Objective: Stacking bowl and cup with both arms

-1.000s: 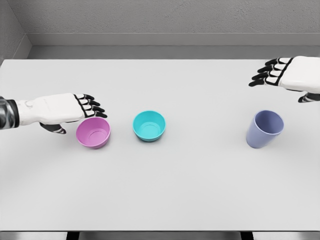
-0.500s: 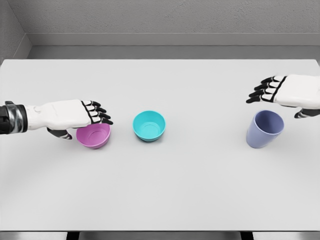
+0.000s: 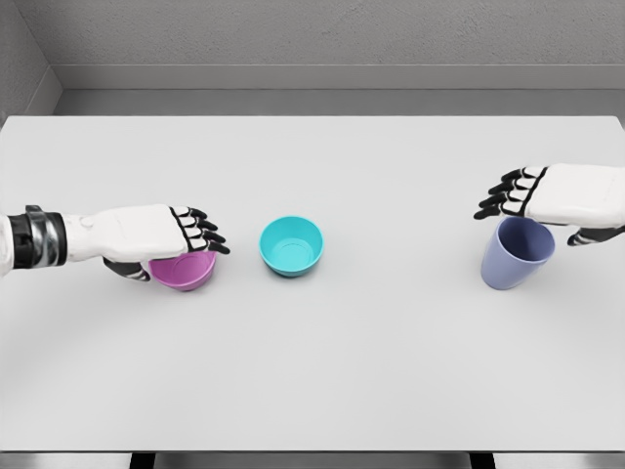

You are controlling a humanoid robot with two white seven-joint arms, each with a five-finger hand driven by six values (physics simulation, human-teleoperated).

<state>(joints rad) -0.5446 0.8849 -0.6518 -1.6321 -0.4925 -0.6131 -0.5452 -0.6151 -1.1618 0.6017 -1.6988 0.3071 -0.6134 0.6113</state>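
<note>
pink bowl (image 3: 186, 271) under left hand (image 3: 146, 234); cup (image 3: 515, 253) under right hand (image 3: 557, 195)

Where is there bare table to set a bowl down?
Between the teal bowl and the cup, and all along the table's near edge. It is crowded by the pink bowl under the left robot hand.

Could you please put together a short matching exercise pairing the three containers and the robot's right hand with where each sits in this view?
Things:
1. pink bowl
2. teal bowl
3. purple cup
4. right hand

Places:
A. over the rim of the purple cup
B. middle of the table, nothing over it
C. far right, standing upright
D. partly covered by the left hand

Pairs: 1-D, 2-B, 3-C, 4-A
</note>
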